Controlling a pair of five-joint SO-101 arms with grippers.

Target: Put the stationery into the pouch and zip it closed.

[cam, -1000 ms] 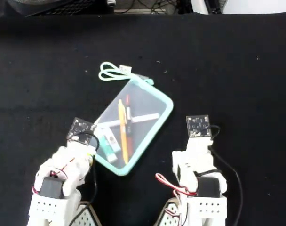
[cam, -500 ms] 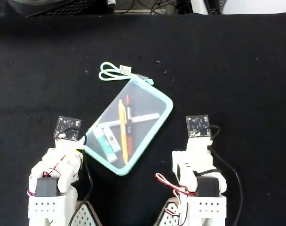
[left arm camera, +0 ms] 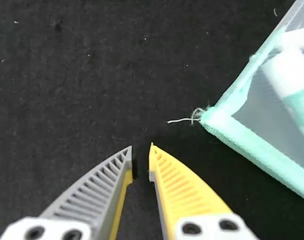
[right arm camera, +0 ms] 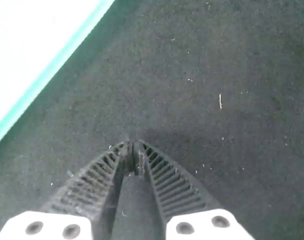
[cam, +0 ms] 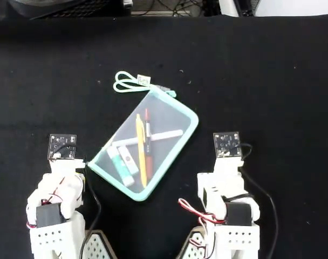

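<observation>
The translucent mesh zip pouch with mint-green edging (cam: 148, 143) lay slantwise on the desk between the two arms, and the stationery was already inside it: a yellow pencil (cam: 141, 156), a dark pen with a red end (cam: 147, 137), a white marker lying crosswise (cam: 158, 136) and a white-and-green block-shaped piece (cam: 123, 163). From where I stood I couldn't tell whether the zip had run all the way to its end. If it hadn't, lifting or tipping the pouch would probably let the thin pencil slide back out.

The left arm's jaws were all but closed, with just a slit between the tips, and held nothing. They sat near the pouch's corner (left arm camera: 217, 117), where a loose white thread (left arm camera: 182, 120) stuck out. A careless forward move there could snag the thread or shove the light pouch askew. The right arm's jaws were pressed fully together, also empty, beside the pouch's other long edge (right arm camera: 37, 60); a sweep from that side would push it just as easily. The mint cord loop (cam: 126, 82) at the far corner looked like something a fingertip could catch and drag.

The desk was covered in black cloth (cam: 261, 81), flecked with pale lint. Beyond its far edge were dark equipment and tangled cables (cam: 169, 6), with a pale patch at the corner (cam: 293, 6).
</observation>
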